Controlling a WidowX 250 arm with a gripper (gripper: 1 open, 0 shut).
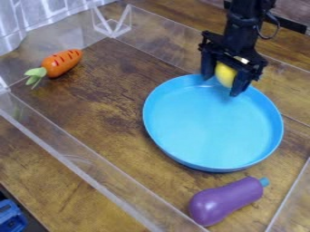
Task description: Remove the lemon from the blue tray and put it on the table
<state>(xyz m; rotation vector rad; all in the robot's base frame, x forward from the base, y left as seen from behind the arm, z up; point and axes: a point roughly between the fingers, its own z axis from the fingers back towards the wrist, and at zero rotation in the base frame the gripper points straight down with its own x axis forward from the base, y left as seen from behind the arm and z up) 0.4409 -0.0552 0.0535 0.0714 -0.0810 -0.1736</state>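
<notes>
The lemon (227,74), small and bright yellow, sits between the black fingers of my gripper (224,83), which points straight down and is shut on it. It hangs just above the far rim of the blue tray (200,136), a wide round dish on the dark wooden table (115,104). The tray's inside is bare. The fingers hide part of the lemon.
An orange carrot (58,63) with a green top lies on the table at the left. A purple eggplant (227,201) lies near the front right, beside the tray. Clear acrylic walls (72,154) bound the table at the front and back.
</notes>
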